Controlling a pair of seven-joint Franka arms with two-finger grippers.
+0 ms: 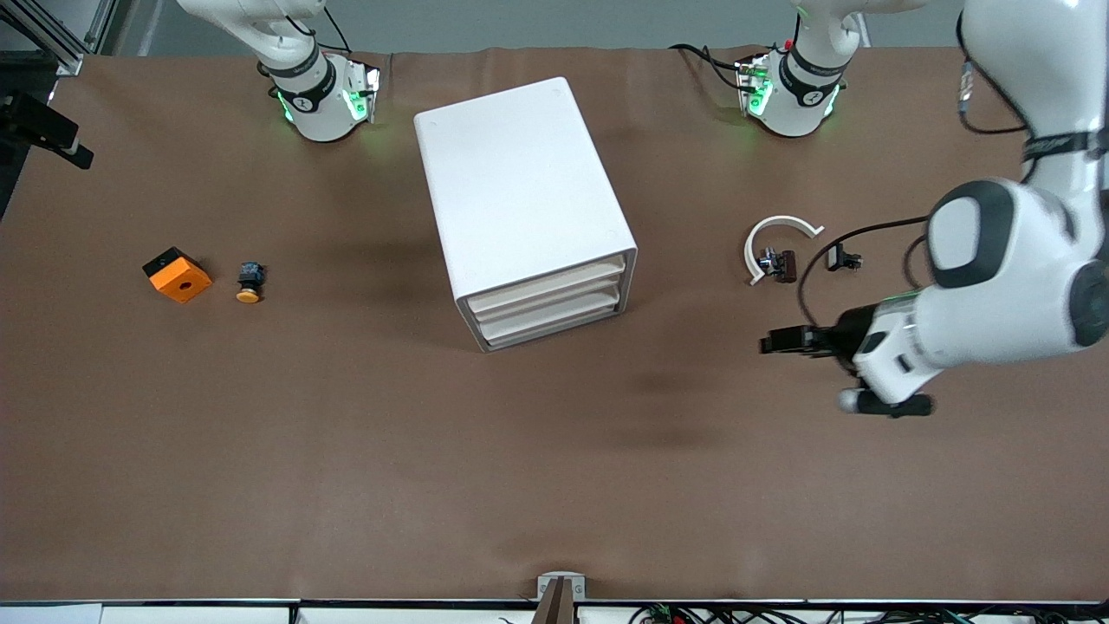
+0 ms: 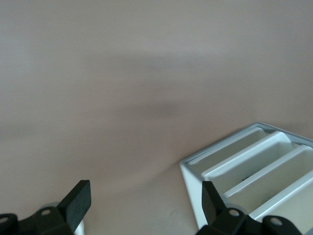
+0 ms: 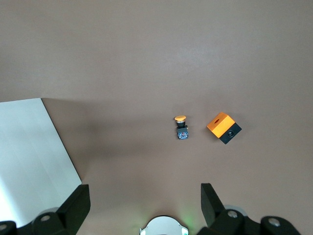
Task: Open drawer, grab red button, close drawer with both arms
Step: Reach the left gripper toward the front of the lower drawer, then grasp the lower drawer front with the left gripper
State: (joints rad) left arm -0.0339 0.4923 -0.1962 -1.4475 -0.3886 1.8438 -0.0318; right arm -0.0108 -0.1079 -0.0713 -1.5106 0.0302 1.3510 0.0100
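The white cabinet (image 1: 520, 191) stands mid-table with its three alike drawers (image 1: 550, 303) all shut; they also show in the left wrist view (image 2: 264, 166). No red-capped button shows in any view. My left gripper (image 1: 769, 342) is open and empty, well above bare table between the cabinet and the left arm's end of the table, pointing mostly down at the table; its fingers stand wide apart in the left wrist view (image 2: 145, 196). My right gripper (image 3: 145, 196) is open and empty, high up beside its own base (image 3: 164, 226), and at the left edge of the front view.
A yellow-orange capped button (image 1: 249, 283) and an orange square block (image 1: 177, 275) lie toward the right arm's end of the table, also in the right wrist view (image 3: 181, 127) (image 3: 223, 127). A white curved piece (image 1: 771, 232) with small dark parts (image 1: 780, 264) lies near the left gripper.
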